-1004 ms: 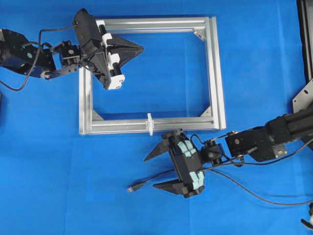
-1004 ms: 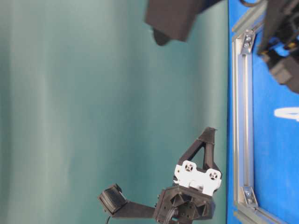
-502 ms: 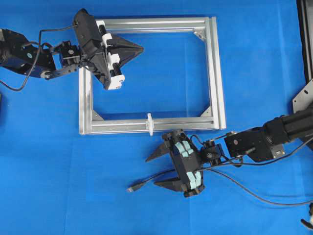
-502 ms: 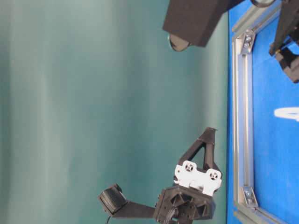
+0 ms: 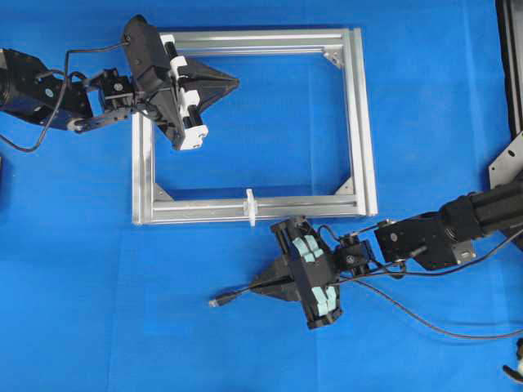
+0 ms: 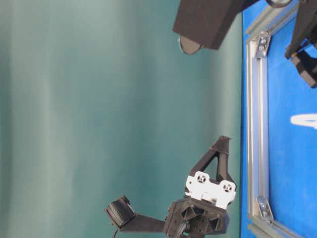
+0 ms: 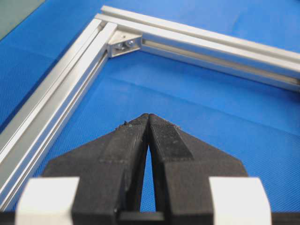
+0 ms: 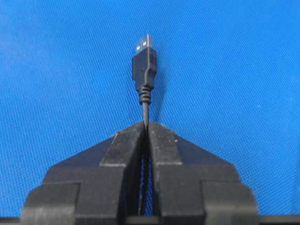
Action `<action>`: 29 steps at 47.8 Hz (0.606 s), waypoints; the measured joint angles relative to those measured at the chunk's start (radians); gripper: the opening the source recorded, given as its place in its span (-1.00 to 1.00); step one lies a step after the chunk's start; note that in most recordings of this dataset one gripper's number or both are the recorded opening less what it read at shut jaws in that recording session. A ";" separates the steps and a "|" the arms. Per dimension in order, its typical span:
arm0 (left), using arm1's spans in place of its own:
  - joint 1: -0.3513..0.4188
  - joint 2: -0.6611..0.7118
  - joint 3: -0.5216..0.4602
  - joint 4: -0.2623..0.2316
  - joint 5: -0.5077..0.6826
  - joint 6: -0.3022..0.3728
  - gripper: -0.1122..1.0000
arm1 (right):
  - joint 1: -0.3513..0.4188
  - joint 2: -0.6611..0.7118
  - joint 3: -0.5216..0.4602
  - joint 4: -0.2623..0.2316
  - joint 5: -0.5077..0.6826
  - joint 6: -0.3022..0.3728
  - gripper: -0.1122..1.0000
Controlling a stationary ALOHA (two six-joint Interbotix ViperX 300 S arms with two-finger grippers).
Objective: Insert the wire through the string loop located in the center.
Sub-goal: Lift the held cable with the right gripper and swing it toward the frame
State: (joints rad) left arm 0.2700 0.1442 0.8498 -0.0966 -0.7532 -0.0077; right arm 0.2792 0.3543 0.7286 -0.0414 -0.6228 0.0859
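The wire (image 5: 237, 293) lies on the blue mat in front of the frame, its plug (image 5: 216, 302) pointing left. My right gripper (image 5: 255, 287) is shut on the wire just behind the plug. In the right wrist view the plug (image 8: 144, 61) with its silvery tip sticks out ahead of the shut gripper (image 8: 146, 124). The string loop (image 5: 251, 206) stands white and upright on the middle of the frame's near rail, just beyond the right gripper; it also shows in the table-level view (image 6: 303, 120). My left gripper (image 5: 237, 81) is shut and empty over the frame's far left corner (image 7: 148, 116).
The rectangular aluminium frame (image 5: 359, 122) lies flat on the mat, with grey corner brackets (image 7: 124, 43). The wire's slack (image 5: 425, 325) trails right under the right arm. A black stand and a grey bracket (image 5: 508, 159) sit at the right edge.
My right gripper's fingers have closed from wide open onto the wire. The plug has shifted slightly left. The left arm has not moved.
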 measured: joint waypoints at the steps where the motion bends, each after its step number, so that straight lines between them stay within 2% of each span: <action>1: -0.002 0.000 0.000 0.000 0.000 0.000 -0.80 | 0.000 0.000 -0.002 0.000 0.000 0.000 -0.83; 16: 0.000 0.000 0.006 0.000 0.002 0.000 -0.80 | 0.002 -0.012 -0.005 0.002 0.049 0.002 -0.83; 29: 0.000 0.000 0.006 0.000 0.002 0.000 -0.80 | 0.009 -0.160 -0.005 0.000 0.199 0.002 -0.83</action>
State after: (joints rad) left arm 0.2700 0.1442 0.8560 -0.0966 -0.7517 -0.0077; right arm 0.2884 0.1948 0.7240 -0.0414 -0.4234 0.0874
